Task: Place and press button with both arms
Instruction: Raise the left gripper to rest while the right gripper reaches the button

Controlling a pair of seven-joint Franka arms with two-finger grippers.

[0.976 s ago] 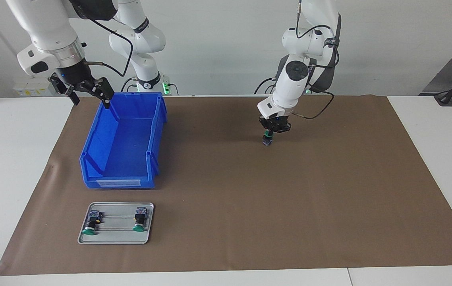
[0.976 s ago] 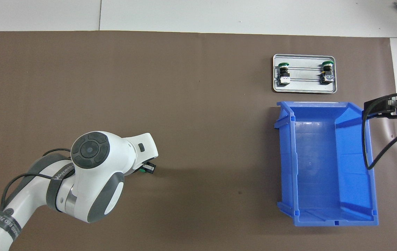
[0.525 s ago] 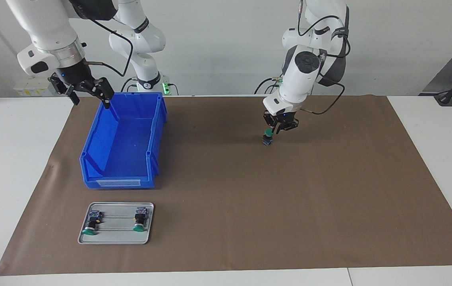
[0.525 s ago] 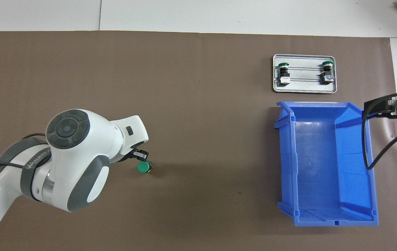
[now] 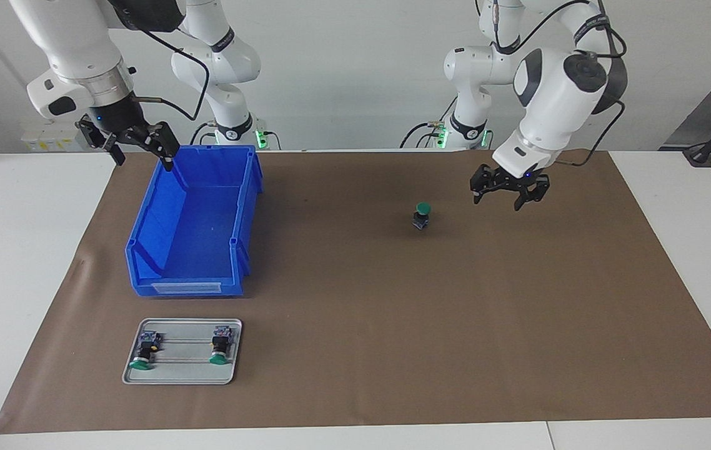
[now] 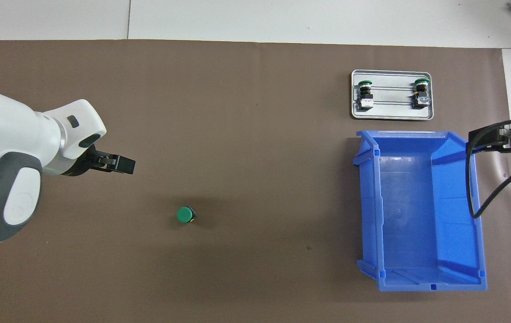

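Note:
A green-capped button (image 5: 421,215) stands upright, cap up, on the brown mat; in the overhead view (image 6: 186,215) I see its round cap from above. My left gripper (image 5: 509,197) is open and empty, raised over the mat, apart from the button toward the left arm's end of the table; it also shows in the overhead view (image 6: 123,164). My right gripper (image 5: 138,151) is open and empty, held up over the rim of the blue bin's wall at the right arm's end; the overhead view (image 6: 504,139) shows it too.
An empty blue bin (image 5: 143,244) stands on the mat toward the right arm's end. A small metal tray (image 5: 180,374) lies farther from the robots than the bin, with two more green-capped buttons (image 5: 143,350) (image 5: 220,345) lying on it.
My left gripper let go of the button, opened, rose and swung away toward the left arm's end of the table. The button stays standing on the mat. The right arm has not moved.

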